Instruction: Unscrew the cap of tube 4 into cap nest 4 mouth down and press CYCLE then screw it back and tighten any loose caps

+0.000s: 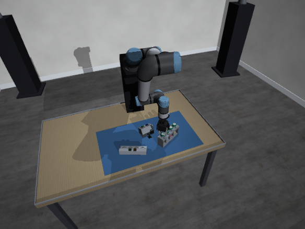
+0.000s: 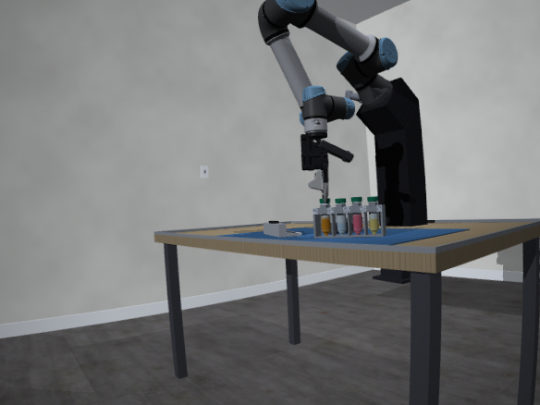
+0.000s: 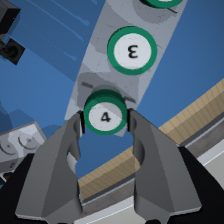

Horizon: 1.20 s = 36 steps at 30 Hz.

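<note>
My gripper (image 3: 105,111) is shut on the green cap of tube 4 (image 3: 105,115) (image 2: 325,201), one jaw on each side of its rim. That cap sits on tube 4 (image 2: 325,225), which holds orange liquid at the end of the decapping station (image 1: 160,141) (image 2: 316,226) (image 3: 92,66). Cap 3 (image 3: 132,51) (image 2: 340,201), cap 2 (image 2: 356,200) and cap 1 (image 2: 373,199) are on their tubes. The cap tray (image 1: 122,151) (image 2: 275,229) shows no cap in its nests. Its green lamp (image 1: 130,149) and amber lamp (image 1: 135,149) look dark.
The key housing (image 1: 146,130) stands between the arm's base and the cap tray, beside the decapping station. It bears the blue CYCLE key (image 1: 147,124) and the green READY key (image 1: 142,126). All stations stand on a blue mat (image 1: 112,164) on the wooden table (image 1: 60,157).
</note>
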Available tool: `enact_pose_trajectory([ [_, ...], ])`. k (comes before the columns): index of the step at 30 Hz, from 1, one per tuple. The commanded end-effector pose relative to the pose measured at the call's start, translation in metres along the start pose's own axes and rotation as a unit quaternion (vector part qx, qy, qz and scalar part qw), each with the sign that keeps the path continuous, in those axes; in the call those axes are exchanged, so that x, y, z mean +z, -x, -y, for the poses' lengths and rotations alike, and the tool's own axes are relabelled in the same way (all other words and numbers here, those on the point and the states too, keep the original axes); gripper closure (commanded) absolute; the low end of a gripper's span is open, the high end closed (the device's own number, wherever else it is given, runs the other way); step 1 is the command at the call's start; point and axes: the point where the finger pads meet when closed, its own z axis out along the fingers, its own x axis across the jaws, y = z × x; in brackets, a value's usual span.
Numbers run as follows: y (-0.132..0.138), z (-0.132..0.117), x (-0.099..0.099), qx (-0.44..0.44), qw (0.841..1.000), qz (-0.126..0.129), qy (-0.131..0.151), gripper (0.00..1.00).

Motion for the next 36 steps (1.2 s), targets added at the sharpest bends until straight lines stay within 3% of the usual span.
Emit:
enact_pose_trajectory([
  [1,-0.0004,-0.0001,-0.0004,-0.059,0.998,-0.003,-0.002,1.00],
  [5,-0.0004,-0.0001,-0.0004,-0.059,0.998,-0.003,-0.002,1.00],
  [6,-0.0005,-0.0001,-0.0004,-0.059,0.998,-0.003,-0.002,0.65],
  [18,-0.0004,-0.0001,-0.0004,-0.059,0.998,-0.002,-0.002,0.65],
  [22,-0.0004,-0.0001,-0.0002,0.106,0.994,-0.002,-0.002,0.65],
  [23,-0.0004,-0.0001,-0.0002,0.107,0.994,-0.002,-0.002,0.65],
  [27,-0.0004,-0.0001,-0.0002,0.230,0.973,-0.002,-0.003,0.65],
  [30,-0.0004,-0.0001,-0.0002,0.230,0.973,-0.002,-0.003,0.65],
  [33,-0.0004,-0.0001,-0.0002,0.350,0.937,-0.002,-0.003,0.65],
  [34,-0.0004,-0.0001,-0.0002,0.350,0.937,-0.001,-0.003,0.65],
  [36,-0.0004,-0.0001,-0.0002,0.419,0.908,-0.001,-0.003,0.65],
])
